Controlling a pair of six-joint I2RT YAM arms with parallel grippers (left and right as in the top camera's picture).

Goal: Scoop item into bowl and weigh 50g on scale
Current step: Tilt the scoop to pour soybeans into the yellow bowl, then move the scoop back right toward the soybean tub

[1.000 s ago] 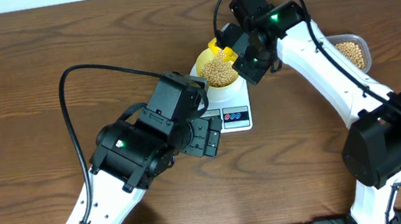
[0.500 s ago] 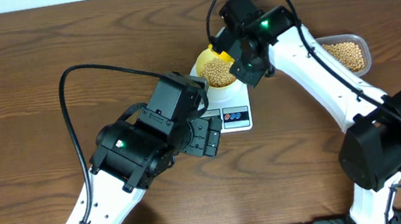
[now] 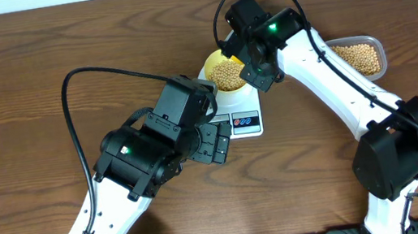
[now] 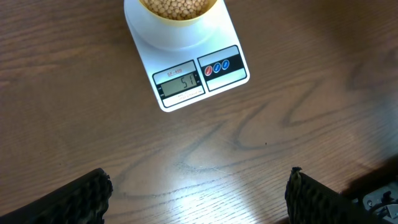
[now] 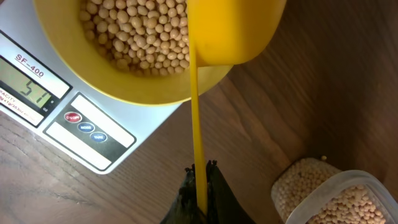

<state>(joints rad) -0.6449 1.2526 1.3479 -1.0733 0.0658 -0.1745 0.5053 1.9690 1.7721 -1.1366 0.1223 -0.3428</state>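
The pale-yellow bowl (image 5: 118, 84) stands on the white scale (image 4: 200, 76), filled with tan beans (image 5: 134, 31). The display reads 51 in both wrist views. My right gripper (image 5: 200, 169) is shut on the thin handle of a bright yellow scoop (image 5: 233, 31), whose head hangs tipped over the bowl's rim on the side toward the tub. From overhead the right wrist covers most of the scoop beside the bowl (image 3: 226, 73). My left gripper (image 4: 196, 199) hovers open over bare wood just in front of the scale (image 3: 244, 120), nothing between its fingers (image 4: 81, 199).
A clear plastic tub (image 3: 358, 57) holding more beans sits right of the scale, also low right in the right wrist view as the tub (image 5: 329, 199). One stray bean lies beside it. Both arms crowd the table's middle.
The right arm has shifted slightly left with the scoop, so its wrist now hides most of the scoop over the bowl. The left arm has not moved.
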